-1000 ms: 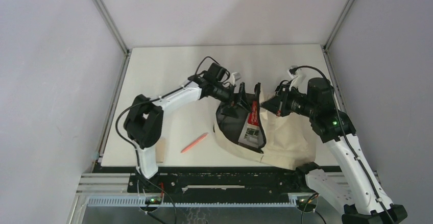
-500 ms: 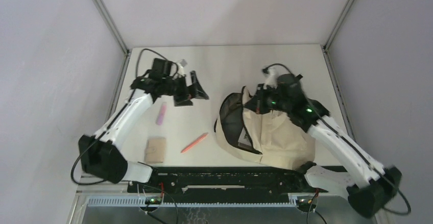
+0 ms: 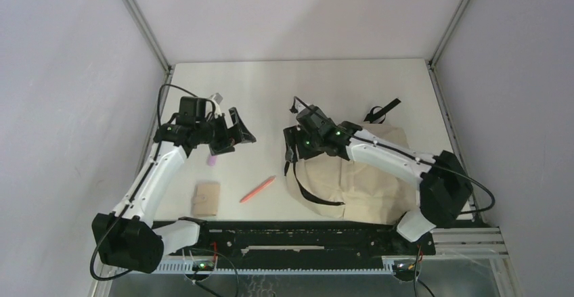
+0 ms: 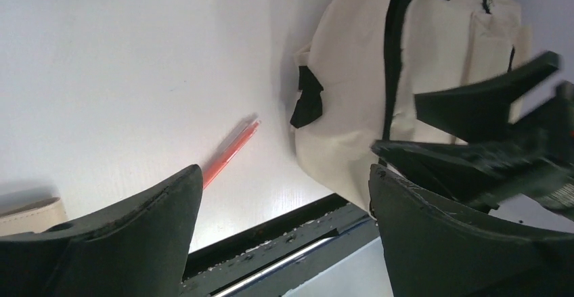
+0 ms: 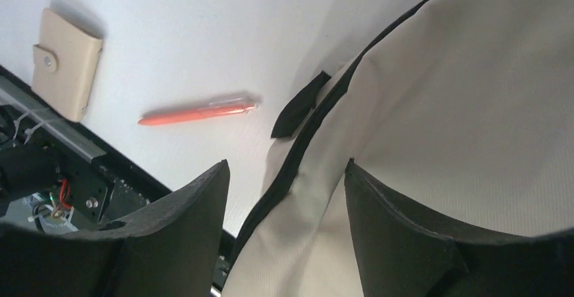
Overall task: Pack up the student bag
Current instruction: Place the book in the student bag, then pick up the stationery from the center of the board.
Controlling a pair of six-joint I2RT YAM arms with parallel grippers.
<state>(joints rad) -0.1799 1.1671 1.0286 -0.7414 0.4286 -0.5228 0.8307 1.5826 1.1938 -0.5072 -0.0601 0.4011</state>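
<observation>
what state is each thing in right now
student bag: lying flat on the table, mouth not gaping
left gripper: open, empty
right gripper: open, over the bag's edge
pen: lying loose on the table
wallet: snapped shut, flat on the table

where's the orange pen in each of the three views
top external: orange pen lies lower middle on the table, between the beige case and the student bag.
left wrist: pen near the centre, slanted, left of the bag.
right wrist: pen left of centre, almost level, right of the case.
shared landmark: the bag's cream edge nearest the pen.
</observation>
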